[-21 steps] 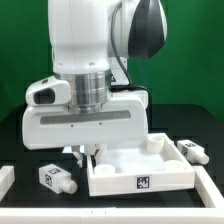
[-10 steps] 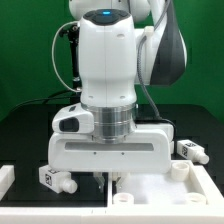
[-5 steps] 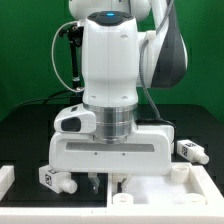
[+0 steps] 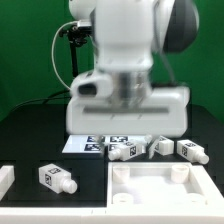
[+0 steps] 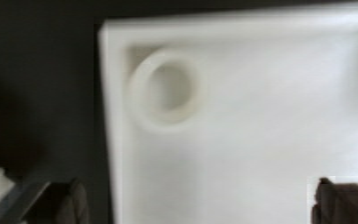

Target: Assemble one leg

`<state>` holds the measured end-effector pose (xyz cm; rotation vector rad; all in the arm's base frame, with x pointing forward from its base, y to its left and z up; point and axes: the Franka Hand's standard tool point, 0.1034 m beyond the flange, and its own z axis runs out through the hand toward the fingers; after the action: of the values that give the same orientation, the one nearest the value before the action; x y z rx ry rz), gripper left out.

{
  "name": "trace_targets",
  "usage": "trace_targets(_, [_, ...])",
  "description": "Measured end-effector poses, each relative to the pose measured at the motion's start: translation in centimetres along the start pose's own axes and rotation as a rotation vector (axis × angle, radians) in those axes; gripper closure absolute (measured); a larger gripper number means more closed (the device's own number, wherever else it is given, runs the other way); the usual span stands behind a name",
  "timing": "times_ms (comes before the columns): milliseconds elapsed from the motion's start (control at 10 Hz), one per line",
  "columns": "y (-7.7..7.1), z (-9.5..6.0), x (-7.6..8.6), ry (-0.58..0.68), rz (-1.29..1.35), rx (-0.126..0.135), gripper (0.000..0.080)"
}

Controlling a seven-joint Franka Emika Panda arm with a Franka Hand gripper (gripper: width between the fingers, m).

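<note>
Several white legs with black-and-white tags lie on the black table. One leg (image 4: 57, 178) lies alone at the exterior view's left. Three more legs (image 4: 125, 150) (image 4: 160, 147) (image 4: 192, 151) lie in a row behind the large white square panel (image 4: 150, 192). The arm's white hand (image 4: 128, 105) hangs low above the table, behind the panel. In the wrist view my gripper (image 5: 190, 198) is open and empty. Its dark fingertips (image 5: 34, 202) sit wide apart over the panel (image 5: 265, 120), near a round socket (image 5: 163, 90).
The marker board (image 4: 92, 144) lies flat behind the legs, under the hand. A white block (image 4: 5, 180) sits at the exterior view's far left edge. A green wall closes off the back.
The hand has moved from the panel's near-left corner, staying low above the table, toward the exterior view's right. This uncovers the marker board and the row of legs. The panel has shifted to the right and toward the exterior camera.
</note>
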<state>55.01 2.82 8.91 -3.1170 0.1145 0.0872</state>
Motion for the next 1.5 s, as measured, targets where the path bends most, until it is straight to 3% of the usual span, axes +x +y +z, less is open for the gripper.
trace_targets(200, [0.2, 0.3, -1.0, -0.152, -0.002, -0.004, 0.0151])
trace_targets(300, [-0.1, 0.2, -0.8, -0.209, -0.004, -0.006, 0.0151])
trace_targets(400, [-1.3, 0.0, -1.6, -0.255, 0.016, -0.032, 0.0151])
trace_targets(600, [-6.0, -1.4, -5.4, -0.375, -0.061, -0.088, 0.0151])
trace_targets(700, [-7.0, -1.5, -5.8, -0.369, -0.079, -0.092, 0.0151])
trace_targets(1100, [-7.1, -1.3, -5.8, -0.355, -0.074, -0.096, 0.0151])
trace_targets(1200, [-8.8, -0.9, -6.9, -0.276, -0.116, -0.113, 0.0151])
trace_targets(1300, [-10.0, -0.7, -9.1, -0.265, -0.199, -0.132, 0.0151])
trace_targets(1500, [-9.5, 0.2, -11.4, -0.23, -0.28, -0.117, 0.0151])
